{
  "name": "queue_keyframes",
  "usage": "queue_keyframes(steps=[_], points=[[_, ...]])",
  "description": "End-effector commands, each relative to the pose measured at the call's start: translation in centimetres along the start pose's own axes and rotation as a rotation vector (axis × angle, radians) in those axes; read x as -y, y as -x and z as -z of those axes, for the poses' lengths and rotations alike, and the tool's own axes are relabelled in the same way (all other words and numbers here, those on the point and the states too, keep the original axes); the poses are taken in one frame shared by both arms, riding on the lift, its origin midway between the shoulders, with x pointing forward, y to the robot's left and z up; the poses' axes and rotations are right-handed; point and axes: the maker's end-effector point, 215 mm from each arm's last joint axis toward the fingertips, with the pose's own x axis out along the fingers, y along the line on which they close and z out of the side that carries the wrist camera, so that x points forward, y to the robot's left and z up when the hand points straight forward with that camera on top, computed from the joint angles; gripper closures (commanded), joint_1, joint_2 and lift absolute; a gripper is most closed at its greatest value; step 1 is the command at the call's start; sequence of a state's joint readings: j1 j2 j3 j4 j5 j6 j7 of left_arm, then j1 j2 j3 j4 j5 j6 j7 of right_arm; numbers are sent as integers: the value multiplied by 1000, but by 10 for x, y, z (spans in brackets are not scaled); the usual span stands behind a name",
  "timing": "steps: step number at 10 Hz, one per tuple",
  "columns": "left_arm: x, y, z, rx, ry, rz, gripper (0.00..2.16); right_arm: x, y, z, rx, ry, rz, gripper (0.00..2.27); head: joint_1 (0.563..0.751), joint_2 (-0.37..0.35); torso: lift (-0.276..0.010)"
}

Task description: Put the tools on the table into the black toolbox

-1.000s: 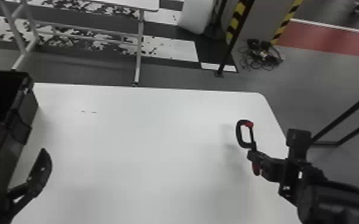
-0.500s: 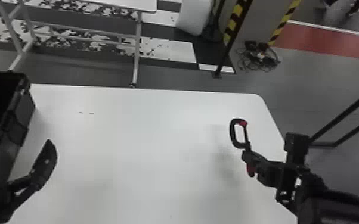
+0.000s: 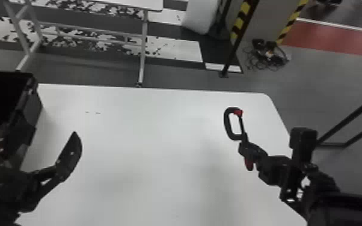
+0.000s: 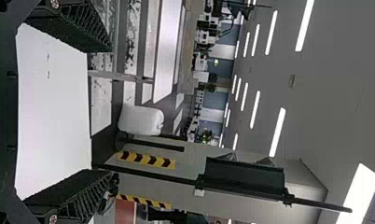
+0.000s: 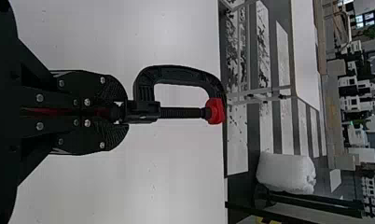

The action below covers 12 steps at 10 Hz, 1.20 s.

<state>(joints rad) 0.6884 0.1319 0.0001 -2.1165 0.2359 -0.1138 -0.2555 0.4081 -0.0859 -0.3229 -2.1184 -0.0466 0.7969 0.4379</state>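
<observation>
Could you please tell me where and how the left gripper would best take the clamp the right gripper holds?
On the clamp, probably its long spine, from the robot's left: it lies opposite the screw, faces that way and stands free, while the right gripper holds the red handle.

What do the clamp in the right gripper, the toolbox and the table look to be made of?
The clamp looks like matte plastic or coated metal, black with moulded-looking ribs. Its screw, visibly threaded, suggests dark metal; the smooth red tip, plastic. The toolbox is probably dull black plastic, thick-rimmed. The table seems laminated: smooth, white, faintly reflecting.
</observation>
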Motion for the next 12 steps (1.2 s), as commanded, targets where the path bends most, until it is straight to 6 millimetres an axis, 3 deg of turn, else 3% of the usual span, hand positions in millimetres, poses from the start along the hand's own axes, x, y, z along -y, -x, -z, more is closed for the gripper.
queue_keyframes(steps=[1, 7, 12], points=[[11, -7, 2, -15, 18, 24, 66, -12, 5, -5, 15, 16, -27, 2246, 695, -208, -75], [45, -21, 44, -170, 177, 121, 73, -86, 20, -15, 97, 69, -219, 2246, 695, -186, -75], [76, -30, 49, -262, 304, 223, 73, -144, 34, -14, 105, 104, -336, 2246, 695, -147, -75]])
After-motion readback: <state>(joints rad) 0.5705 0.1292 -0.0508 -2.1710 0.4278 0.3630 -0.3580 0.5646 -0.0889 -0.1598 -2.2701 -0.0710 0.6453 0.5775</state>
